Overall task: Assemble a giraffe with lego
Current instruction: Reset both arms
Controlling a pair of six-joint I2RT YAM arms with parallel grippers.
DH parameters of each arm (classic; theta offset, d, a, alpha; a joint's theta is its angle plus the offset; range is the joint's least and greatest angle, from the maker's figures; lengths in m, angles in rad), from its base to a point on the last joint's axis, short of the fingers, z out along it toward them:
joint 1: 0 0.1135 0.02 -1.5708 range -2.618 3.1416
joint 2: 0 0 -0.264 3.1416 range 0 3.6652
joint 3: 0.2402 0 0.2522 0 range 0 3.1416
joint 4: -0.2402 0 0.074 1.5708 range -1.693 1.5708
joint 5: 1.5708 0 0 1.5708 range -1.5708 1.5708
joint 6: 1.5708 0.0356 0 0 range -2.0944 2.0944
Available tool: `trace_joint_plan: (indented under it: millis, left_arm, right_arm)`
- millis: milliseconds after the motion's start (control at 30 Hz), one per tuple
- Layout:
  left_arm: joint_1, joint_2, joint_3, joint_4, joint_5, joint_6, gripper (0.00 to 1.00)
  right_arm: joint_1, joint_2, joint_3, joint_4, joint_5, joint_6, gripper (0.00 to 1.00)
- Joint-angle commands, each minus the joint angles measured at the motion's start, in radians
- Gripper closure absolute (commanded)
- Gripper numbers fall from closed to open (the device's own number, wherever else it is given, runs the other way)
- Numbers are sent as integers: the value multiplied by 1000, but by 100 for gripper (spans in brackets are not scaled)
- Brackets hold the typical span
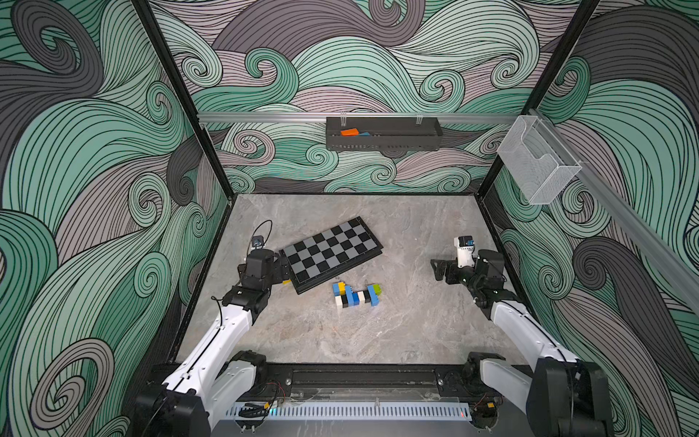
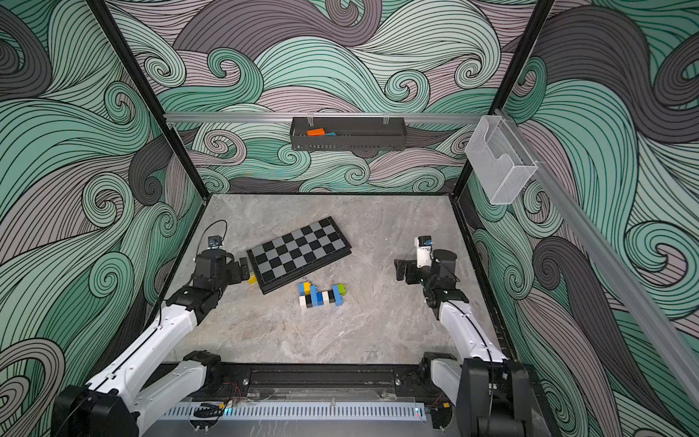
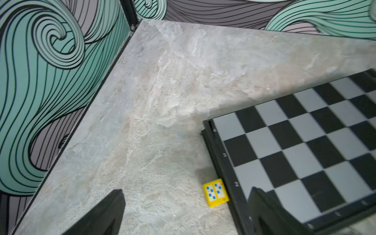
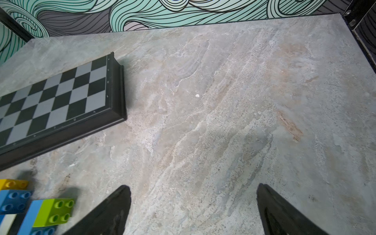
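The giraffe (image 1: 353,297) (image 2: 319,297) lies flat on the marble table just in front of the chequered board, a figure of joined blue, black, white and yellow lego. Its lime-green brick (image 4: 54,212) is at the right end. A small yellow brick (image 3: 215,192) (image 1: 286,282) with a white-and-blue printed face lies against the board's left edge. My left gripper (image 3: 186,191) (image 1: 283,266) hovers open over that edge, one finger above the board, nothing held. My right gripper (image 4: 194,186) (image 1: 437,268) stands open and empty over bare table to the right of the giraffe.
The black-and-grey chequered board (image 1: 331,251) (image 2: 300,251) lies slanted at centre-left. On the back rail hangs a black basket (image 1: 382,143) with an orange piece inside. A white wire-mesh box (image 1: 537,162) hangs on the right rail. Patterned walls enclose the table.
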Motion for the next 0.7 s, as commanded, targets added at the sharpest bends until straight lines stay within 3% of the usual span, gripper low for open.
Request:
trace_joint_plan:
  millis: [0, 133, 300, 367, 467, 533, 567, 633, 667]
  left_arm:
    - [85, 30, -35, 219, 33, 38, 1]
    - [136, 74, -97, 333, 74, 16, 1]
    - [182, 256, -125, 567, 102, 27, 1]
    - [192, 333, -105, 663, 150, 54, 1]
    - [211, 480, -67, 781, 226, 113, 1]
    - [217, 624, -105, 989, 294, 158, 1]
    - [215, 637, -120, 1055, 310, 175, 1]
    - [214, 574, -65, 846, 289, 144, 1]
    - [214, 576, -60, 824, 279, 135, 1]
  right_arm:
    - [-26, 60, -68, 327, -84, -28, 1]
    - [-29, 181, -132, 624, -101, 21, 1]
    - [-36, 449, -24, 784, -150, 34, 1]
    - [29, 405, 8, 621, -36, -30, 1]
    - [51, 494, -72, 892, 27, -21, 1]
    - [80, 450, -23, 709, 142, -29, 1]
    - [102, 472, -29, 751, 178, -41, 1]
    - [108, 467, -25, 747, 191, -45, 1]
    - [108, 461, -25, 733, 191, -45, 1]
